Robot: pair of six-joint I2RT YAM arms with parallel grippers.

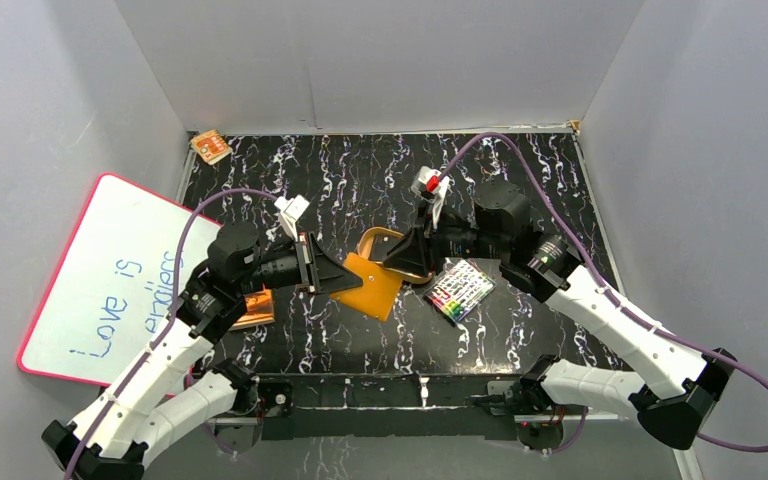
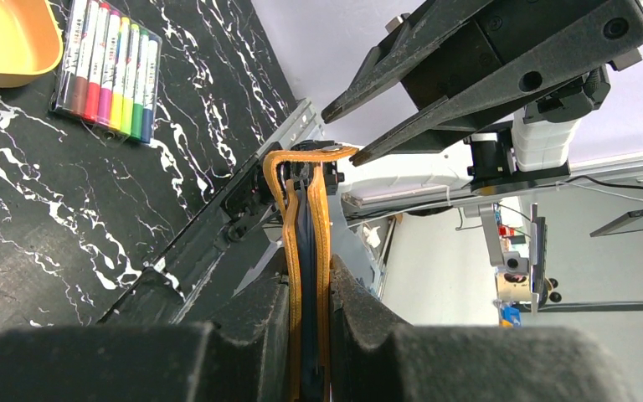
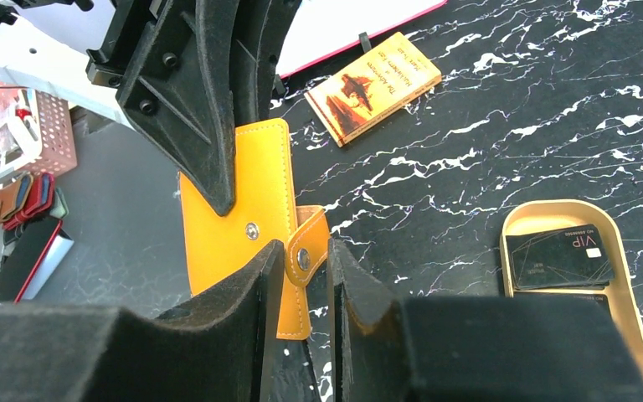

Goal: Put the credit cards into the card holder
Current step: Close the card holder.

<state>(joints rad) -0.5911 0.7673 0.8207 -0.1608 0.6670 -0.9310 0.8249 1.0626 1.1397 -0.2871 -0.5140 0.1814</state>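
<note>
Slippage risk: orange leather folding wallet [image 3: 255, 188] clenched in left gripper [image 2: 308, 280], twistable by right gripper [image 3: 306, 255] straddling its snap tab [image 3: 312, 228], pinch unclear.

Left gripper [image 1: 350, 282] and right gripper [image 1: 392, 258] point at each other; left jaws clamped, right narrowly parted.

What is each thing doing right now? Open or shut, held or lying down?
card holder: folded, snap tab undone, held up.
left pincer: shut on card holder.
right pincer: around the snap tab, grip unclear.
credit cards: lying in tray.
tray: holding the cards.
booklet: closed, lying flat.
</note>
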